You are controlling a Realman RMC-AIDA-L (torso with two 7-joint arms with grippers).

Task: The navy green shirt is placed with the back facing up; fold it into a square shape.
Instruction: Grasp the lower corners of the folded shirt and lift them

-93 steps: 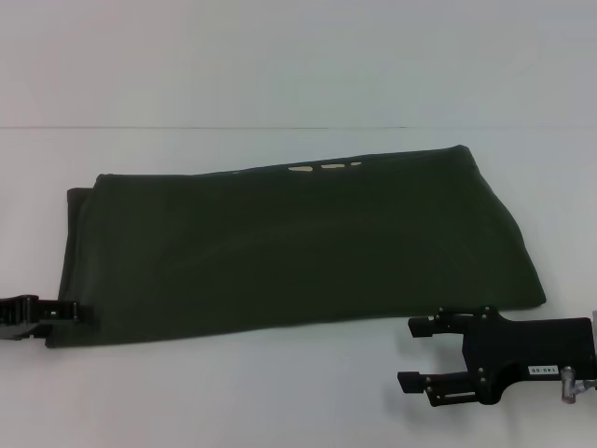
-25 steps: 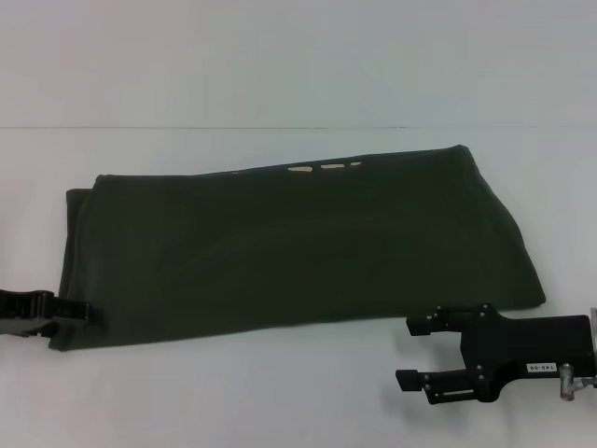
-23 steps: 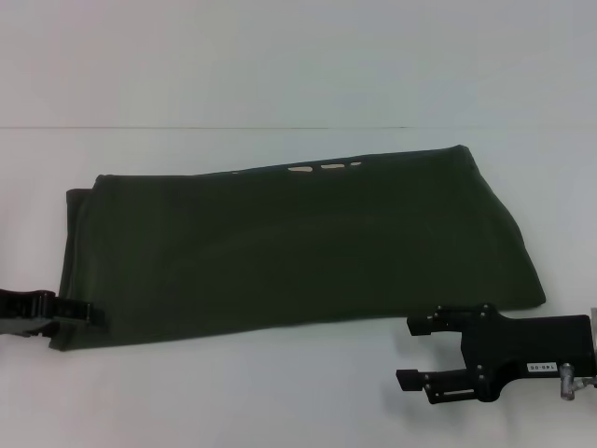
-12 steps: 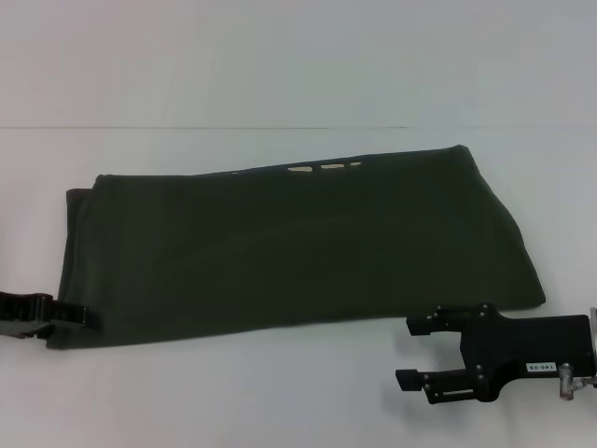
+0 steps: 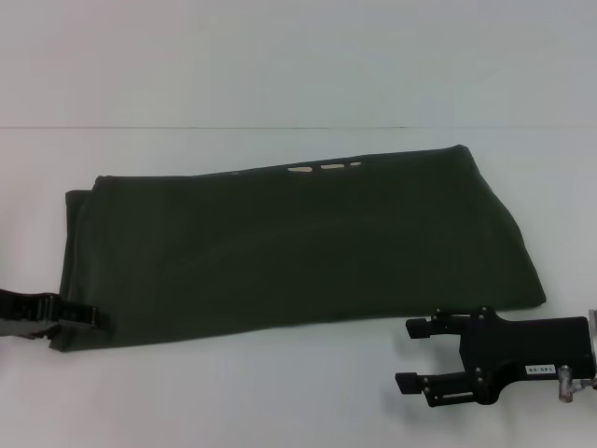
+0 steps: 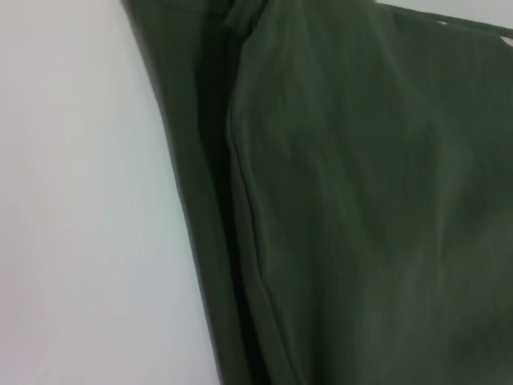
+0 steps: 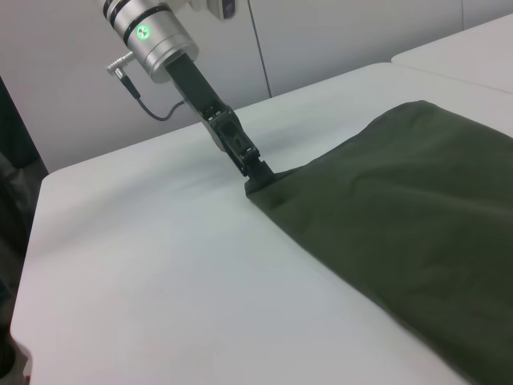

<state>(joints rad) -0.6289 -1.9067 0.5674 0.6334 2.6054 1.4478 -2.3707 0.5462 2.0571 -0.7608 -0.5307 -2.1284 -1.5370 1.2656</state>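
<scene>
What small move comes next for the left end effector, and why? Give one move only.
Probably close on the cloth and lift slightly. The left end effector sits at the near left corner of the navy green shirt, which lies as a long band, not a square; the right wrist view shows its tip at the corner edge. The right end effector waits open, off the cloth.

The navy green shirt (image 5: 298, 247) lies across the table (image 5: 280, 75); left gripper (image 5: 93, 319) at its near-left corner, not yet gripping; right gripper (image 5: 415, 355) just off the near-right edge

Head looks down; wrists view close, sharing the shirt (image 5: 298, 247)
</scene>
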